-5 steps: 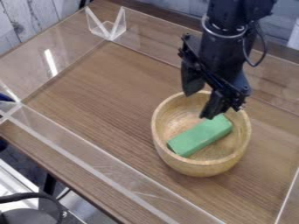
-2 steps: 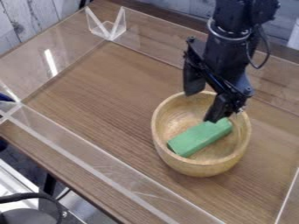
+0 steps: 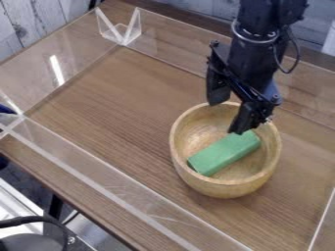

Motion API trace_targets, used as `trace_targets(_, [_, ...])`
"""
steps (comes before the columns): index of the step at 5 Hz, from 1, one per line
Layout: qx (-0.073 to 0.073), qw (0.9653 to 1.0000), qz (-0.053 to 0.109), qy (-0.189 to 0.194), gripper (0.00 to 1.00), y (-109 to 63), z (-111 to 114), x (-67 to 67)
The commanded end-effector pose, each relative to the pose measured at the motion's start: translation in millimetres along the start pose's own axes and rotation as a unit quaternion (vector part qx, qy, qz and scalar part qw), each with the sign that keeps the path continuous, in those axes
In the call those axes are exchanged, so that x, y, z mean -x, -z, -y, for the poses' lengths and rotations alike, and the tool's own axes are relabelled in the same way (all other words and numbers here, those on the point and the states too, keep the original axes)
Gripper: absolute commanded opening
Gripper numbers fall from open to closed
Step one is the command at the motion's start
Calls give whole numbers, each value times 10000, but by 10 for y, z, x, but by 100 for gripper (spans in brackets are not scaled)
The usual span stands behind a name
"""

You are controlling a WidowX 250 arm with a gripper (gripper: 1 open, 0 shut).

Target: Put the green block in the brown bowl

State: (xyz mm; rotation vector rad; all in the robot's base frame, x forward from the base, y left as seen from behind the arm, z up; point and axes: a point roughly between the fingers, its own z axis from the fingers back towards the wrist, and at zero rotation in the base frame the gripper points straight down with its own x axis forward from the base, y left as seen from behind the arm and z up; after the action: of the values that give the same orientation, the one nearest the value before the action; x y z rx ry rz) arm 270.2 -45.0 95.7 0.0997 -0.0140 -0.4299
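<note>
A: Camera view: the gripper (image 3: 244, 100) hangs over the far rim of the brown bowl (image 3: 197, 132), jaws spread wide and holding nothing. The green block (image 3: 224, 154) lies slanted inside the bowl, clear of the fingers.

B: Room around it?

A: Bare wooden table (image 3: 105, 103) to the left. A clear wall (image 3: 92, 157) runs along the near edge, a clear bracket (image 3: 120, 27) stands at the far corner.

The green block (image 3: 224, 154) lies in the brown bowl (image 3: 197, 176), just below the gripper's (image 3: 237, 106) spread fingers (image 3: 245, 118), untouched.
</note>
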Motion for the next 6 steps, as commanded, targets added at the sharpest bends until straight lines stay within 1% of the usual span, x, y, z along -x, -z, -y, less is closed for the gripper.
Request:
trace_targets(1, [-235, 9990, 353, -136, 100, -168, -101, -49])
trace_targets(2, [-395, 9980, 454, -214, 100, -204, -146, -27])
trace_targets(3, [-407, 9967, 568, -416, 100, -232, -197, -74])
trace_targets(4, [-382, 9957, 627, -570, 100, -213, -237, -118])
trace_targets(5, [-263, 9960, 649, -555, 100, -257, -419, -111])
trace_targets(6, [-201, 9949, 605, -777, 100, -302, -911, -23])
